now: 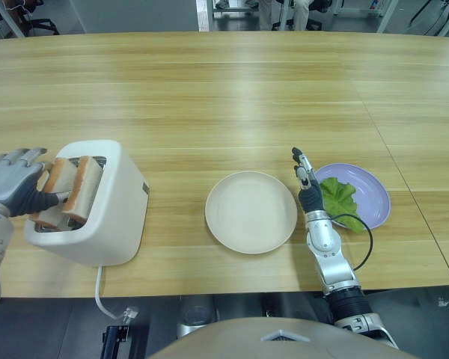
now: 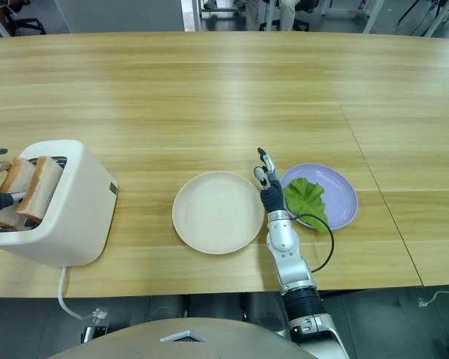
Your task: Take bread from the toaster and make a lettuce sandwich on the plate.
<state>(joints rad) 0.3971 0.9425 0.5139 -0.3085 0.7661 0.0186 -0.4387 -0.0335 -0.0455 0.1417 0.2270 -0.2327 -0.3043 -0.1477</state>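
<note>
A white toaster [image 1: 105, 213] stands at the left of the table with two slices of bread [image 1: 82, 185] sticking up from its slots. My left hand [image 1: 13, 185] is at the toaster's left side, its fingers open around the outer slice [image 1: 57, 176]. An empty cream plate [image 1: 251, 212] lies in the middle. Right of it a purple plate [image 1: 374, 191] holds a green lettuce leaf [image 1: 339, 198]. My right hand [image 1: 307, 179] stands edge-on between the two plates, fingers straight and holding nothing.
The toaster's white cord [image 1: 105, 295] hangs over the table's front edge. A black cable [image 1: 363, 239] loops beside my right forearm, over the purple plate's near rim. The wide wooden table [image 1: 224, 97] stretches bare behind the plates.
</note>
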